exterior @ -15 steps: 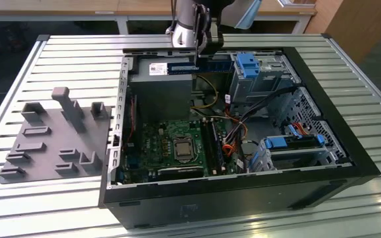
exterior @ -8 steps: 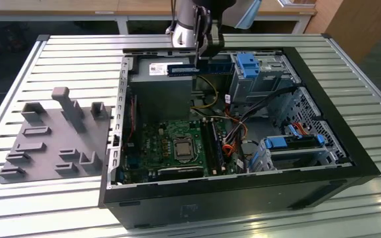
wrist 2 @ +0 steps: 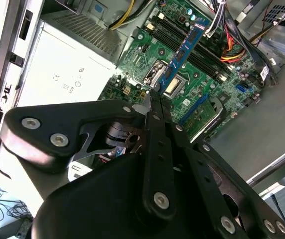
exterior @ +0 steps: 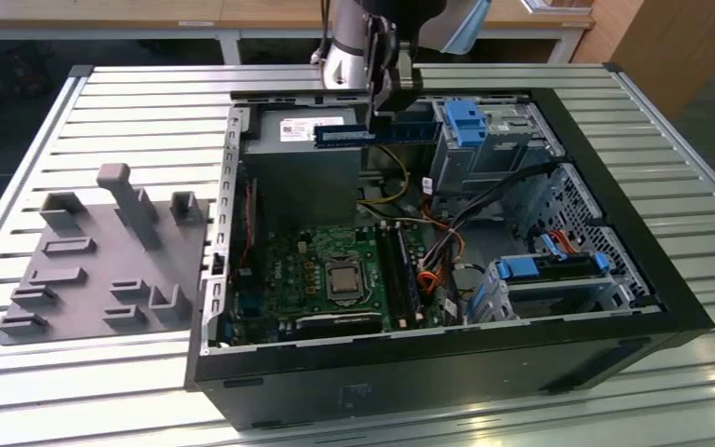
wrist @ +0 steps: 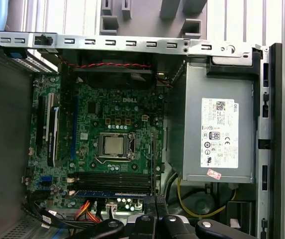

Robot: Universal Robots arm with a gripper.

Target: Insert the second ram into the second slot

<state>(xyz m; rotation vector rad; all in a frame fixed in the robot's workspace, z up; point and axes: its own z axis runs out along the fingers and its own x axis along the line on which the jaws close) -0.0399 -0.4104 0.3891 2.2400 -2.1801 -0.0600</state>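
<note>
slatted aluminium table (exterior: 109, 93) carried a black, open-sided computer case (exterior: 457, 349) lying flat. nearest in the exterior view, inside the case, lay the green motherboard (exterior: 320, 251) with its bank of long black memory slots (exterior: 397, 265). in the first wrist view a blue strip (wrist: 112, 193) ran along one edge of that bank, likely a stick already seated, and the dark slots beside it looked vacant. farther back sat the grey metal power supply box (exterior: 302, 177). above it hung the black two-fingered gripper (exterior: 389, 93), jaws clenched near the middle of the second ram (exterior: 343, 135), a thin, flat blue circuit-board stick held level and well clear of the board. in the second wrist view the stick jutted out from the fingertips over the motherboard, with a pale patch near its gripped middle. by that showing, the carry was in hand and the insertion not yet begun. seating it would call for the stick's long edge lined up over a vacant slot, then a square, even press.
</note>
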